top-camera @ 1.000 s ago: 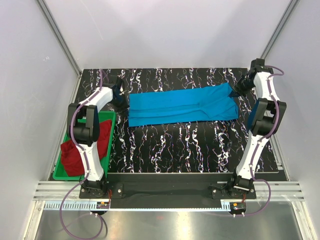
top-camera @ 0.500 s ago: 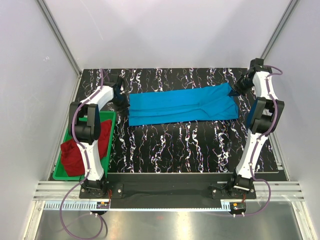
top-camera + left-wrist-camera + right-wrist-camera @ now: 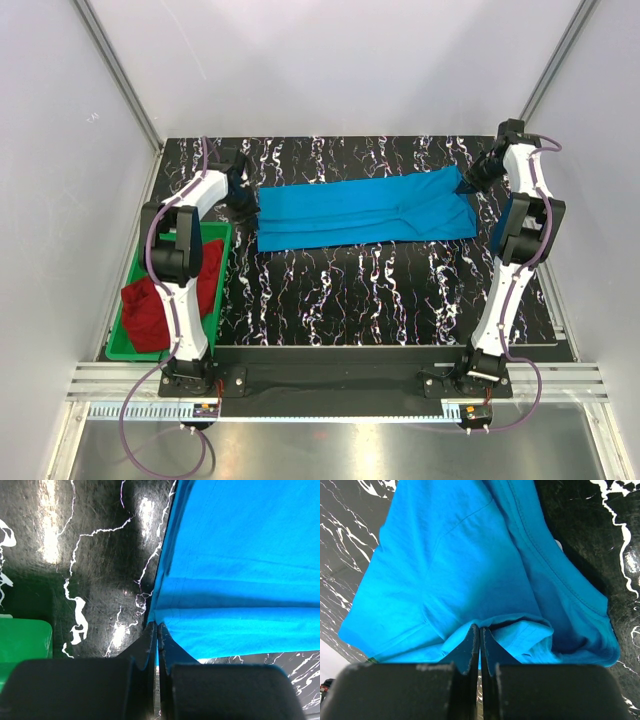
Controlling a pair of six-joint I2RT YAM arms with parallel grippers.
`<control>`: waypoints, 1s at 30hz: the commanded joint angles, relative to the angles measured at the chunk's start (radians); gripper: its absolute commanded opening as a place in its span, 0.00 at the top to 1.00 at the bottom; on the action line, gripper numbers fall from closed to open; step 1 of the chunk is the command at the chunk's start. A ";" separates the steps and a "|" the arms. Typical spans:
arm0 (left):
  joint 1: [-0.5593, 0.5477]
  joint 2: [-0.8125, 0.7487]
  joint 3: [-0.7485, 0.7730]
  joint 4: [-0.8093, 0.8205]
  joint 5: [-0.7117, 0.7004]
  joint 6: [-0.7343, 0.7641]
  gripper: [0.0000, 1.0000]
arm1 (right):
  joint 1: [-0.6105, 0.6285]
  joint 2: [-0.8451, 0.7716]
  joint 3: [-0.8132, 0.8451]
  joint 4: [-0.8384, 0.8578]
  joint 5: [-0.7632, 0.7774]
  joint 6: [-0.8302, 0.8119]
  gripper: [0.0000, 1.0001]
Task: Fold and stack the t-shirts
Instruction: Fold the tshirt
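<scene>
Both ends of the blue shirt (image 3: pixel 365 212) are pinched, its long axis running left to right across the far table (image 3: pixel 350 290).
Nearest, on the left, the red shirt (image 3: pixel 150 310) lies bunched in the bin (image 3: pixel 118 350), apart from both arms. Farther back, the blue shirt lies in a flat band. The left gripper (image 3: pixel 157 630) is clamped on its left edge and the right gripper (image 3: pixel 480 632) on its right end, so each arm is nearest its own end. The next fold likely brings one end over the other along that axis.

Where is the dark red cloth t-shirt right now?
In the top view, the dark red cloth t-shirt lies bunched in the green plastic bin at the table's near left, beside the left arm.
</scene>
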 commanded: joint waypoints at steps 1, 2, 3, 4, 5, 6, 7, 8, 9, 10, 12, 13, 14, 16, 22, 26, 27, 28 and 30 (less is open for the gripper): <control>0.011 0.013 0.040 0.006 0.003 0.005 1.00 | 0.004 0.008 0.057 0.001 -0.022 0.016 1.00; 0.011 0.014 0.042 0.006 0.002 0.007 1.00 | 0.004 0.011 0.059 0.003 -0.022 0.016 1.00; 0.012 0.017 0.045 0.006 0.003 0.007 1.00 | 0.004 0.012 0.062 0.001 -0.024 0.020 1.00; 0.012 0.019 0.050 0.001 0.003 0.007 1.00 | 0.005 0.014 0.063 0.004 -0.025 0.023 0.99; 0.014 0.020 0.051 0.000 0.005 0.007 1.00 | 0.004 0.015 0.065 0.007 -0.025 0.021 1.00; 0.014 0.020 0.051 0.001 0.008 0.007 1.00 | 0.004 0.017 0.069 0.006 -0.025 0.026 1.00; 0.014 0.020 0.048 0.004 0.008 0.007 1.00 | 0.004 0.015 0.071 0.010 -0.028 0.029 1.00; 0.015 0.022 0.048 0.004 0.008 0.007 1.00 | 0.005 0.018 0.072 0.014 -0.030 0.030 1.00; 0.015 0.023 0.050 0.004 0.009 0.007 1.00 | 0.005 0.020 0.077 0.017 -0.030 0.032 1.00; 0.015 0.026 0.053 0.003 0.012 0.008 1.00 | 0.005 0.021 0.080 0.021 -0.031 0.038 0.99; 0.017 0.037 0.066 0.000 0.014 0.008 1.00 | 0.005 0.031 0.092 0.018 -0.034 0.041 1.00; 0.017 0.040 0.071 -0.006 0.016 0.010 1.00 | 0.005 0.040 0.097 0.011 -0.034 0.041 1.00; 0.017 0.040 0.076 -0.008 0.019 0.010 1.00 | 0.005 0.044 0.102 0.011 -0.033 0.041 0.99; 0.017 0.045 0.080 -0.009 0.020 0.011 1.00 | 0.007 0.047 0.103 0.012 -0.034 0.043 1.00; 0.017 0.056 0.088 -0.014 0.028 0.013 1.00 | 0.010 0.066 0.109 0.011 -0.027 0.043 0.99; 0.018 0.060 0.092 -0.015 0.032 0.016 1.00 | 0.008 0.081 0.120 0.007 -0.022 0.043 0.98; 0.018 0.063 0.096 -0.019 0.034 0.016 1.00 | 0.008 0.087 0.132 0.003 -0.019 0.043 0.98; 0.018 0.063 0.099 -0.019 0.037 0.015 1.00 | 0.008 0.092 0.138 -0.003 -0.019 0.041 0.98; 0.018 0.069 0.106 -0.020 0.042 0.015 1.00 | 0.008 0.100 0.148 -0.005 -0.019 0.044 0.97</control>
